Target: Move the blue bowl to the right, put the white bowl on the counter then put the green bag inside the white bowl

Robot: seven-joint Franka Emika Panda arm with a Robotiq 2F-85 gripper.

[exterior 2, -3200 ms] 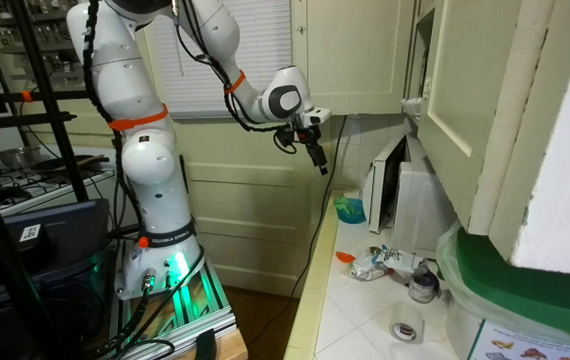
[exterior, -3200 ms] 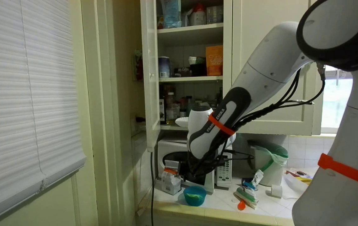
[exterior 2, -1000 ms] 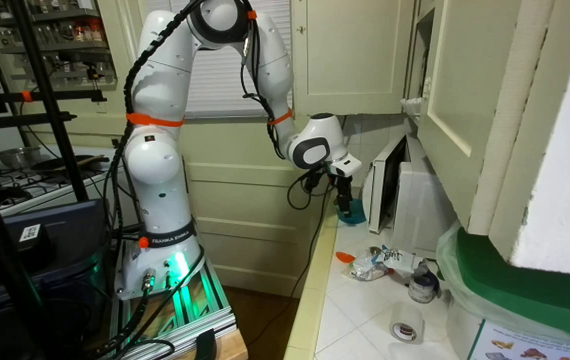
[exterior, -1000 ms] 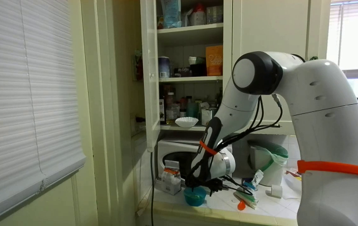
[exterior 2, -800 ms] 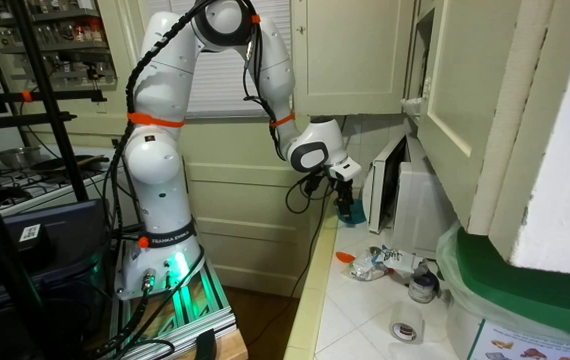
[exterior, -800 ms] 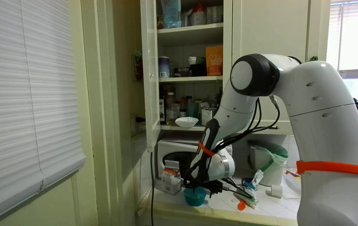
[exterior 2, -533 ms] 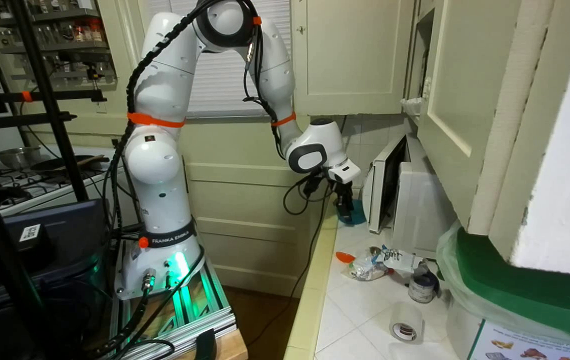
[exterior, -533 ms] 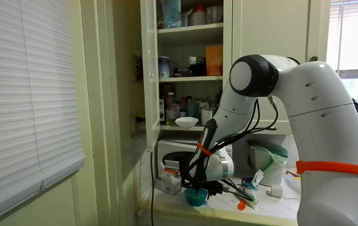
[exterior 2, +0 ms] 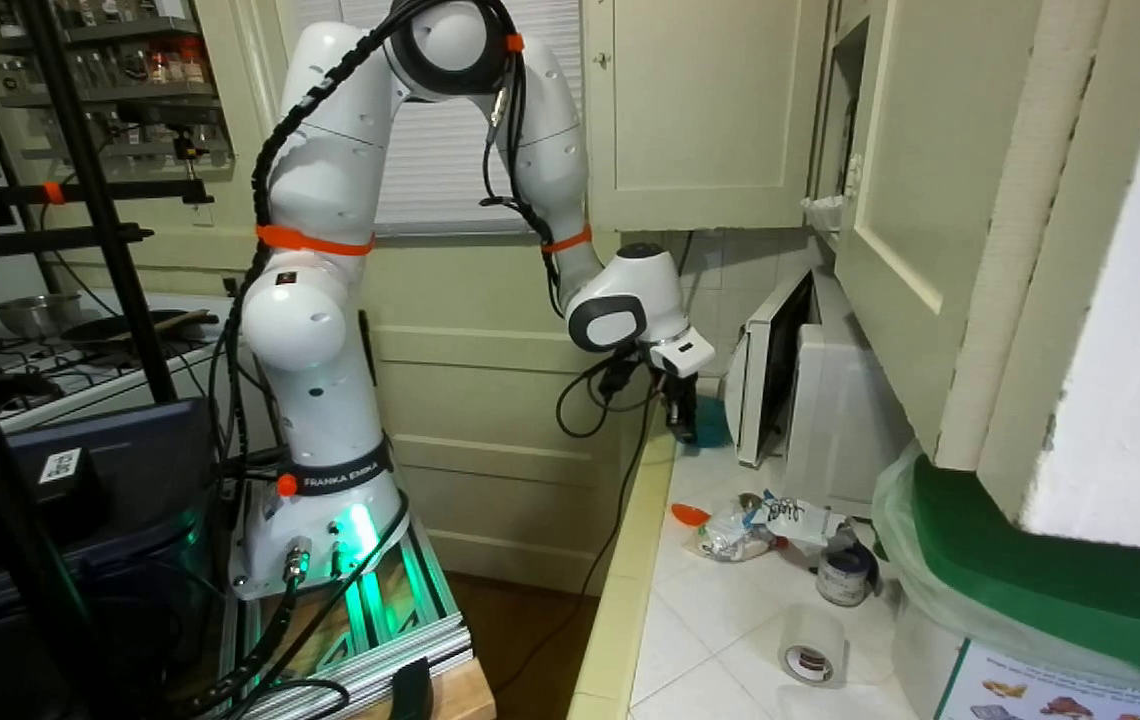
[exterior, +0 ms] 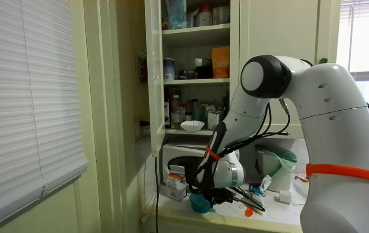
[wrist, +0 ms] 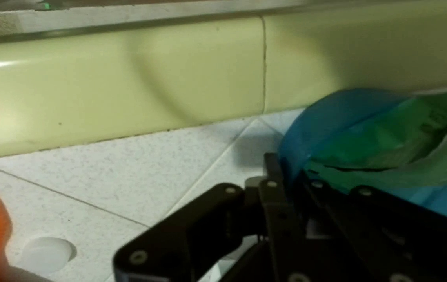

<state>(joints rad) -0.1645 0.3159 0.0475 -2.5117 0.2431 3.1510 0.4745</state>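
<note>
- Fingers [wrist: 273,170]: narrow, apparently pinching the blue bowl [wrist: 313,125], its wall between them, right of centre in wrist view.
- Green bag [wrist: 400,143]: inside that bowl, right of frame.
- Blue bowl seems to rest on counter [wrist: 121,180]; rightward move judged the step in hand, not yet done.
- White bowl [exterior: 192,125]: on cupboard shelf [exterior: 189,132], mid-frame in an exterior view. Remaining: lower it, transfer bag.
</note>
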